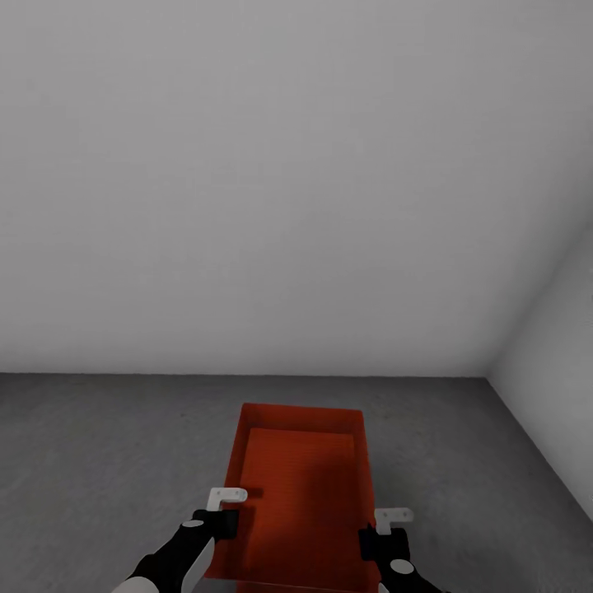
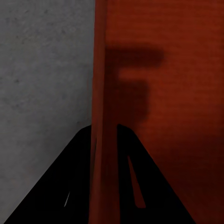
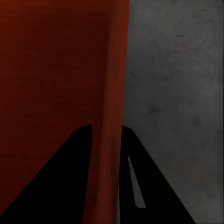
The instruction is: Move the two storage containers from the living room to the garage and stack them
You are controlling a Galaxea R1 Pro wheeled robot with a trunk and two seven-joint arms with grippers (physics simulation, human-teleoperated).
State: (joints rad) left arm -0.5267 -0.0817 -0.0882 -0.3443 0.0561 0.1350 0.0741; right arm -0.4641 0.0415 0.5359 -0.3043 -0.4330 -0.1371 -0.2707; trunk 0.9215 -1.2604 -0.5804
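White walls [image 1: 288, 165] take up most of the scene, meeting in a corner off to the right. Below them runs the mottled grey concrete floor [image 1: 99, 461] of the garage.

One orange-red storage container [image 1: 301, 494] sits low over that floor, open side up, its long axis pointing toward the back wall. Whether its base touches the concrete or hangs just above it, I cannot tell. The inside is ribbed and holds nothing.

Left gripper [image 1: 221, 515] is at the container's left long wall, near the robot's end. In the left wrist view the gripper [image 2: 103, 186] has one dark finger [image 2: 77, 186] outside and one inside, pinching the thin wall [image 2: 99, 93].

Right gripper [image 1: 385, 534] is at the opposite long wall. The right wrist view shows this gripper [image 3: 106, 186] the same way, its fingers [image 3: 135, 186] clamped on either side of the wall [image 3: 114, 93].
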